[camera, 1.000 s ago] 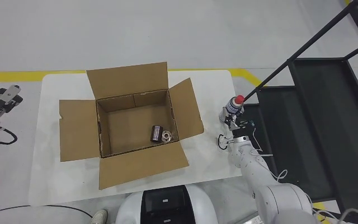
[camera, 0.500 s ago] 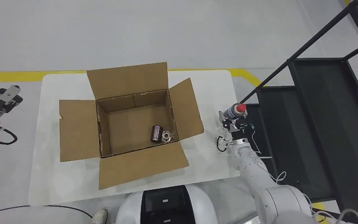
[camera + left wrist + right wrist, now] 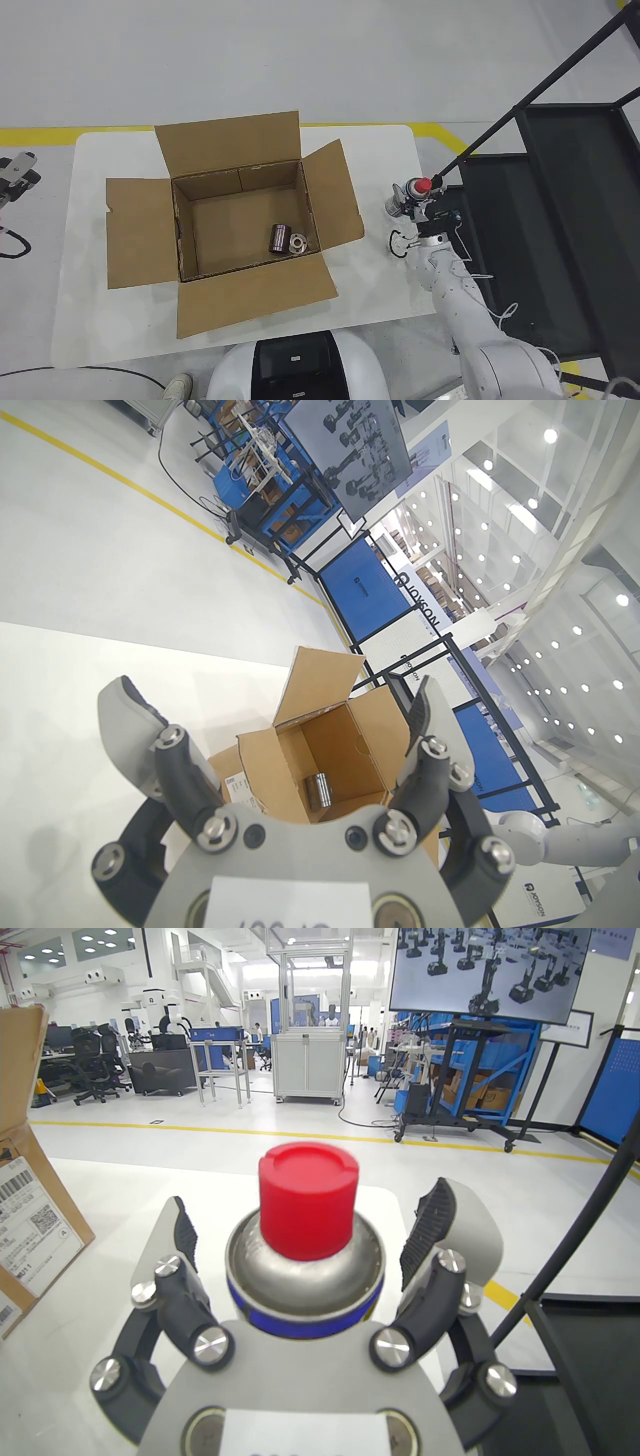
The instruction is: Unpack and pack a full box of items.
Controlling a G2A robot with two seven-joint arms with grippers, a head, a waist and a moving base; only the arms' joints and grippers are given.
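Observation:
The open cardboard box (image 3: 240, 150) stands in the middle of the white table (image 3: 380, 150). Inside it, a small dark can (image 3: 279, 237) and a silvery one (image 3: 298, 241) lie side by side; a can (image 3: 317, 792) shows on the box floor. To the right of the box, near the table's edge, a spray can with a red cap (image 3: 425, 186) (image 3: 305, 1208) sits between the fingers of my right gripper (image 3: 412, 197) (image 3: 305, 1228). A small gap shows on each side of it. My left gripper (image 3: 277, 710) (image 3: 18, 172) is open and empty, off the table's left side.
A black metal rack (image 3: 560, 220) with a slanting bar (image 3: 520, 105) stands right beside the right arm. The box's labelled flap (image 3: 30, 1208) lies to one side of the right gripper. Bare table lies in front of and behind the box.
The right gripper and the spray can dipped toward the table's near edge, then came back a little. The cap now sits slightly farther left. The box and its cans have not moved.

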